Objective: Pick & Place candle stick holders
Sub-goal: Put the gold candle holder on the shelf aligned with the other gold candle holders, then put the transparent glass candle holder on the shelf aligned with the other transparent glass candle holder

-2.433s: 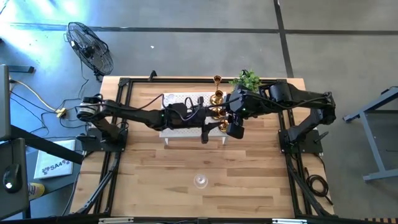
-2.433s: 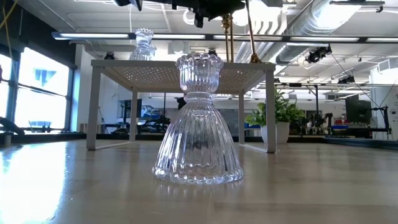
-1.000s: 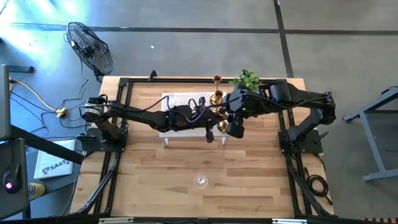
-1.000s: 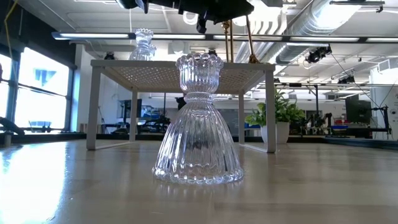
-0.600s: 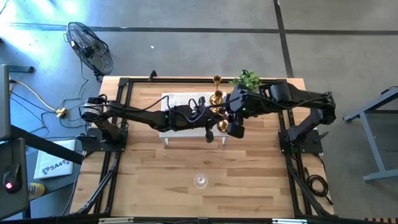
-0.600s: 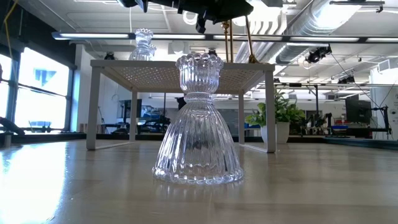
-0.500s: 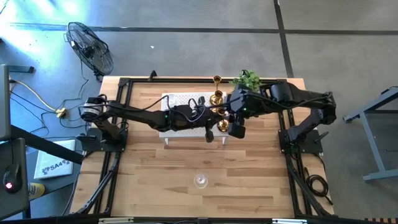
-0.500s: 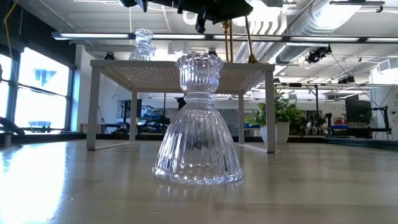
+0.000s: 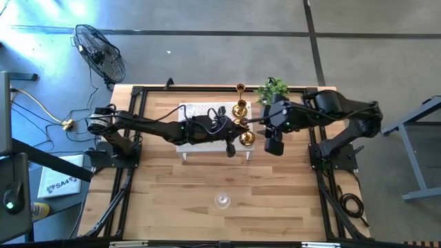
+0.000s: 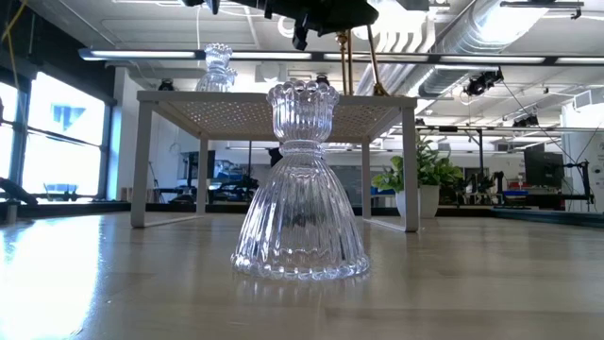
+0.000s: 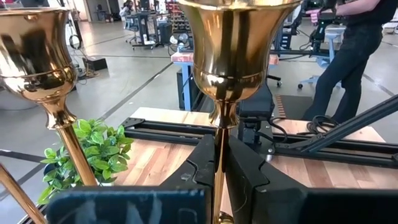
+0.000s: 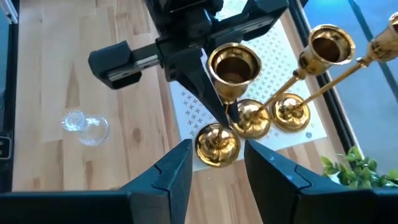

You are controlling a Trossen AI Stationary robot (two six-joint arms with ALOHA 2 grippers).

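Observation:
Three gold holders stand close together at the right end of the white perforated platform [image 9: 200, 110]. Their cups show in the right wrist view [image 12: 233, 62], [image 12: 326, 43] and their bases too [image 12: 217, 144], [image 12: 252, 118], [image 12: 289, 111]. My left gripper [image 9: 236, 126] [image 11: 219, 155] reaches over the platform and is shut on the nearest gold holder [image 11: 236, 37]. My right gripper [image 9: 267, 124] [image 12: 214, 165] is open and empty, just right of the platform. A clear glass holder [image 9: 222, 200] [image 10: 300, 184] stands on its base on the table. Another glass holder [image 10: 218, 68] stands on the platform. My left gripper pinches the gold holder's thin stem [image 11: 219, 168], below the cup, between its two fingers. The fingers [image 12: 217, 102] come from the table's left and lie across the stem. The holder stands about upright. Its base rests on the platform.
A small green plant [image 9: 274, 88] [image 11: 87, 155] stands at the far edge, right of the platform. The platform stands on thin legs [image 10: 139, 161]. Bare wood lies around the glass holder. A person [image 11: 348, 50] stands in the room beyond the table.
My right gripper has drawn back toward the table's right edge, away from the gold holders. My left gripper has stayed at the stem.

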